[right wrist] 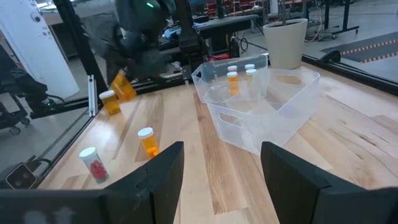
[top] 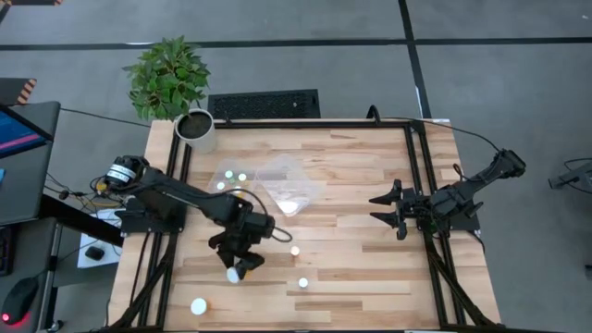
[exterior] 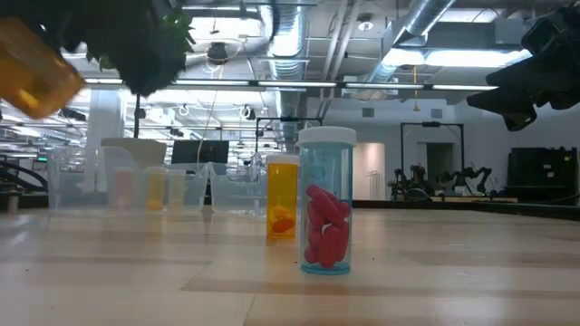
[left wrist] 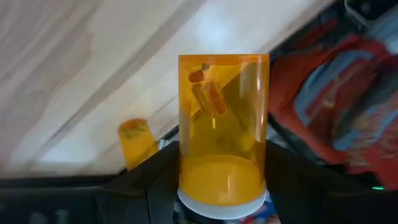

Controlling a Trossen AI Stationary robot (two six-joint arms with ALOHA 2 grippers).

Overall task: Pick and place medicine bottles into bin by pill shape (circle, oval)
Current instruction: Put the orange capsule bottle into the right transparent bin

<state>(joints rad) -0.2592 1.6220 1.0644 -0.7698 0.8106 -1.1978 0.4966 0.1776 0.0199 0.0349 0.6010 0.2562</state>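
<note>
My left gripper [top: 240, 263] is shut on an orange medicine bottle [left wrist: 224, 124] with a white cap, above the table's near left part. The same bottle shows tilted in the low view [exterior: 32, 68]. An orange bottle [exterior: 282, 195] and a clear bottle of red pills [exterior: 326, 204] stand upright on the table. A third bottle [top: 199, 305] stands by the near edge. Two clear bins [top: 287, 185] sit at the middle far side, with bottles [right wrist: 233, 78] inside. My right gripper [top: 388, 211] is open and empty at the right side. My left gripper pinches the orange bottle's body near its white-capped end [left wrist: 221, 186] between its two fingers [left wrist: 149, 180], one on each side. The bottle's bottom points away from the gripper. It is lifted clear of the table and tilted.
A white plant pot [top: 196, 129] with a green plant stands at the far left corner. A black metal frame [top: 416, 176] runs along the table's left and right sides. Bare wood lies between the bins and my right gripper.
</note>
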